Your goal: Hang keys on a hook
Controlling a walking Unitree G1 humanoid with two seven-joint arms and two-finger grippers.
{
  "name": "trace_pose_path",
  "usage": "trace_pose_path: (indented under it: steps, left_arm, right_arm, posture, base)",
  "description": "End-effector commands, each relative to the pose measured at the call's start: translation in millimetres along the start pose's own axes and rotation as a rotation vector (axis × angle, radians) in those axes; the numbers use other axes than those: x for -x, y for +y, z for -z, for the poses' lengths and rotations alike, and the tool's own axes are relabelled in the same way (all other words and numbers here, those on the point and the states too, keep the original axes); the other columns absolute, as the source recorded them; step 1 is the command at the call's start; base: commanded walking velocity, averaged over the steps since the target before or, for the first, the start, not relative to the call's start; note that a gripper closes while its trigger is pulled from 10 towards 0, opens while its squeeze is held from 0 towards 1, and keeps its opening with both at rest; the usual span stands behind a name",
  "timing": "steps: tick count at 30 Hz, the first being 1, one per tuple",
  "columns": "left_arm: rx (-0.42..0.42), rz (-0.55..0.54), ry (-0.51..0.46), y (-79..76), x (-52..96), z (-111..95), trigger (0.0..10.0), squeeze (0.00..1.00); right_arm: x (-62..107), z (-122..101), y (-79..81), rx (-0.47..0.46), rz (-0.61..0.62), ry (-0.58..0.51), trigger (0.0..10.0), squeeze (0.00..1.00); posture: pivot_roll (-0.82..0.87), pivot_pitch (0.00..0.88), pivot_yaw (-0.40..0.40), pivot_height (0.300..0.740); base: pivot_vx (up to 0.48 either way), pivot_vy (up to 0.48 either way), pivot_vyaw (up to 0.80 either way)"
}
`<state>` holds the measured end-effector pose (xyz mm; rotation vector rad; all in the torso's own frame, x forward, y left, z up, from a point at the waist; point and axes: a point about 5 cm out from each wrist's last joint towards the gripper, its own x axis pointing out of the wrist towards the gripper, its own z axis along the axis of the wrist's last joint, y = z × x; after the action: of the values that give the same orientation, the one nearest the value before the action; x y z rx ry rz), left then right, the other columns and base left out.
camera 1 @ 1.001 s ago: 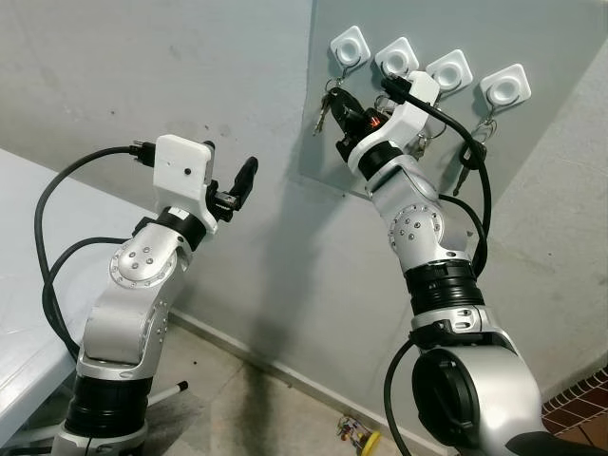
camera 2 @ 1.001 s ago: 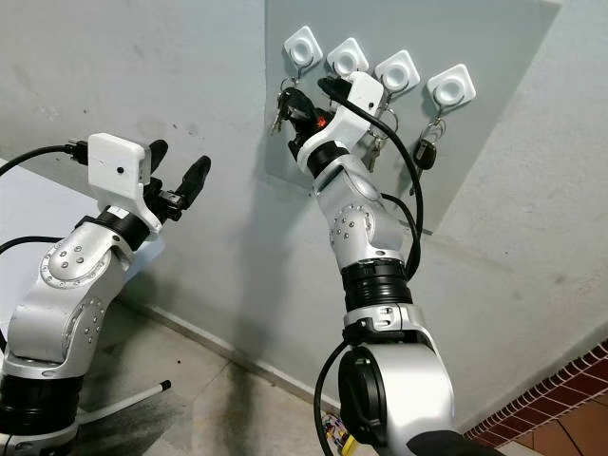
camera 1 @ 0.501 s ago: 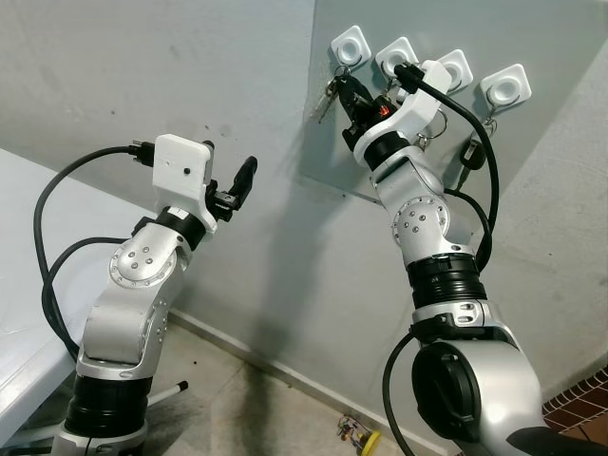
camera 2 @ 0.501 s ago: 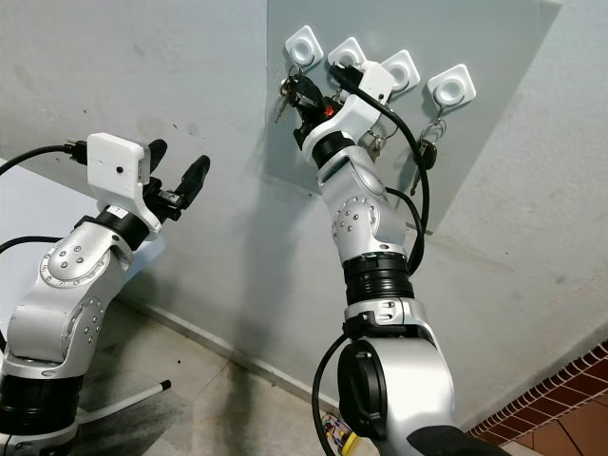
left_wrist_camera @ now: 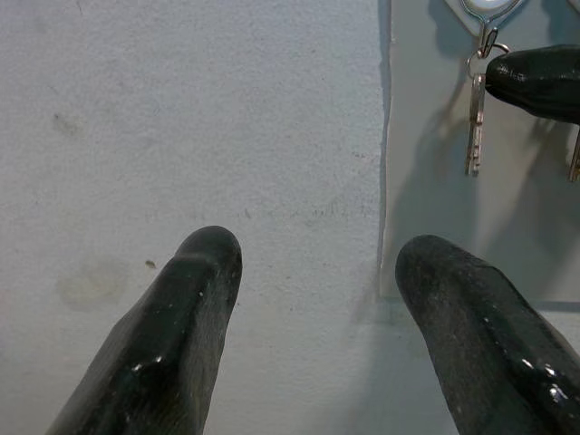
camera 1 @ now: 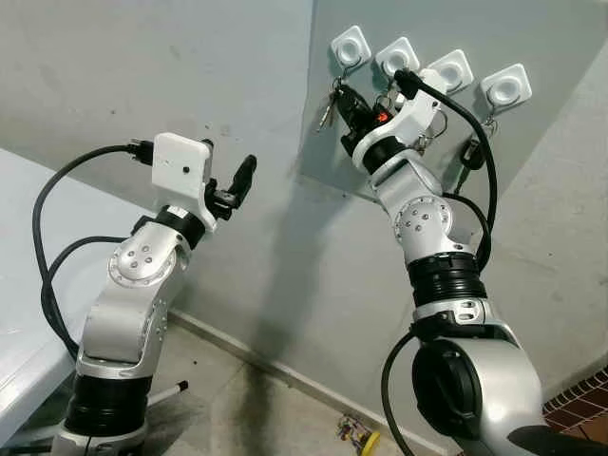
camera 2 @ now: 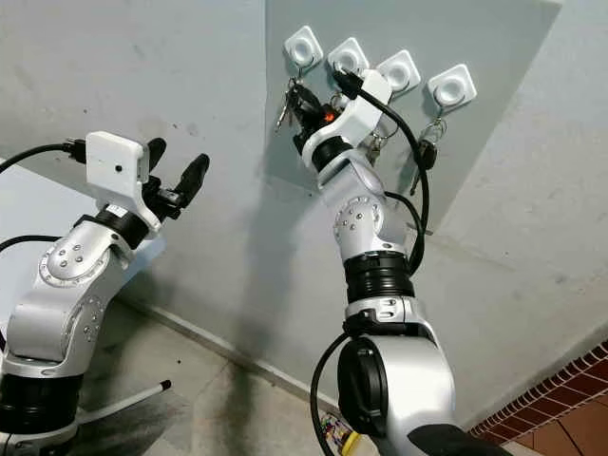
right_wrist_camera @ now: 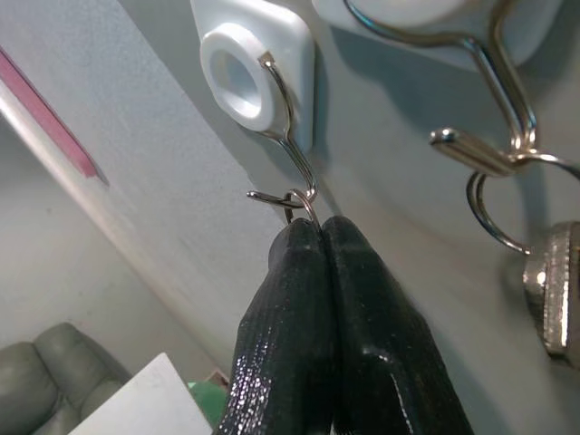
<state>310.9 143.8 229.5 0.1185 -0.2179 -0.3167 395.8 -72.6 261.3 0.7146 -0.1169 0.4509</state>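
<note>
Your right gripper (right_wrist_camera: 319,237), fingers pressed together on the key ring (right_wrist_camera: 292,201), holds the keys (camera 1: 331,103) at the leftmost hook (right_wrist_camera: 288,136). Your left gripper (left_wrist_camera: 313,263), fingers apart, faces the wall (left_wrist_camera: 181,118). No legible writing.

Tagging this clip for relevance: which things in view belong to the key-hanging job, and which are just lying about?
In the job:
- right end effector, shut on the key ring
- first hook, with the ring at its wire
- keys hanging below it

Just about:
- left end effector, open, off the wall
- neighbouring hook
- small colourful item on the floor
</note>
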Motion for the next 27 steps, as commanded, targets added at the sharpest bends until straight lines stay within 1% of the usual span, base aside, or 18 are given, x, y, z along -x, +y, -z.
trace_pose_path:
  steps: [1, 5, 7, 8, 9, 10, 11, 12, 13, 15, 17, 27]
  left_arm:
    - [-0.015, -0.01, -0.016, 2.3, -2.0, -7.3, 10.0, 0.0]
    - [-0.016, -0.012, -0.016, 2.5, -2.0, -7.4, 10.0, 0.0]
    - [-0.018, -0.012, -0.016, 2.3, -1.8, -7.1, 10.0, 0.0]
    - [-0.018, -0.012, -0.016, 2.3, -1.8, -7.1, 10.0, 0.0]
    - [-0.018, -0.013, -0.015, 2.2, -1.7, -7.0, 10.0, 0.0]
    - [-0.018, -0.014, -0.015, 2.1, -1.4, -6.8, 10.0, 0.0]
    - [-0.019, -0.014, -0.015, 2.1, -1.3, -6.7, 10.0, 0.0]
    - [-0.019, -0.014, -0.014, 2.0, -1.0, -6.6, 10.0, 0.0]
    - [-0.019, -0.016, -0.013, 1.8, -0.6, -6.0, 10.0, 0.0]
    - [-0.021, -0.018, -0.01, 1.6, -0.3, -5.2, 10.0, 0.0]
    - [-0.021, -0.018, -0.007, 1.5, 0.3, -4.5, 10.0, 0.0]
    - [-0.029, -0.03, 0.0, 2.1, 1.9, -2.0, 10.0, 0.0]
  right_arm:
    - [-2.5, -3.1, 3.1, -0.035, -0.002, -0.005, 10.0, 0.0]
    - [-1.9, -3.6, 2.3, -0.038, -0.003, -0.01, 10.0, 0.0]
    - [0.0, -3.9, 2.0, -0.005, -0.026, -0.029, 10.0, 0.0]
    - [0.0, -3.9, 2.0, -0.005, -0.026, -0.029, 10.0, 0.0]
    - [2.2, -4.0, 2.5, 0.029, -0.057, -0.056, 10.0, 0.04]
    - [3.3, -3.3, 2.0, 0.045, -0.061, -0.062, 10.0, 0.93]
    - [4.0, -2.7, 1.7, 0.053, -0.061, -0.065, 10.0, 0.93]
    - [4.7, -1.8, 1.3, 0.058, -0.062, -0.064, 10.0, 1.0]
    - [6.9, -0.9, 1.6, 0.05, -0.087, -0.073, 10.0, 1.0]
    - [8.7, 0.1, 0.8, 0.084, -0.095, -0.073, 10.0, 1.0]
    - [10.4, 2.0, -0.5, 0.098, -0.1, -0.069, 10.0, 1.0]
    - [16.2, 4.4, -3.6, 0.119, -0.134, -0.08, 10.0, 1.0]
  posture:
    - [-0.01, 0.0, -0.075, 0.724]
    - [-0.01, 0.0, -0.075, 0.724]
    - [-0.01, 0.0, -0.075, 0.724]
    - [-0.01, 0.0, -0.075, 0.724]
    - [-0.01, 0.0, -0.075, 0.724]
    - [0.0, 0.0, -0.074, 0.724]
    - [0.0, 0.0, -0.074, 0.724]
    - [0.0, 0.0, -0.073, 0.724]
    - [0.0, 0.0, -0.074, 0.724]
    - [0.0, 0.0, -0.074, 0.724]
    - [0.0, 0.0, -0.074, 0.724]
    - [0.0, 0.0, -0.075, 0.724]
  base:
    - [0.0, 0.0, 0.0]
    - [0.0, 0.0, 0.0]
    - [0.0, 0.0, 0.0]
    - [0.0, 0.0, 0.0]
    - [0.0, 0.0, 0.0]
    - [0.0, 0.0, 0.0]
    - [0.0, 0.0, 0.0]
    - [0.0, 0.0, 0.0]
    - [0.0, 0.0, 0.0]
    - [0.0, 0.0, 0.0]
    - [0.0, 0.0, 0.0]
    - [0.0, 0.0, 0.0]
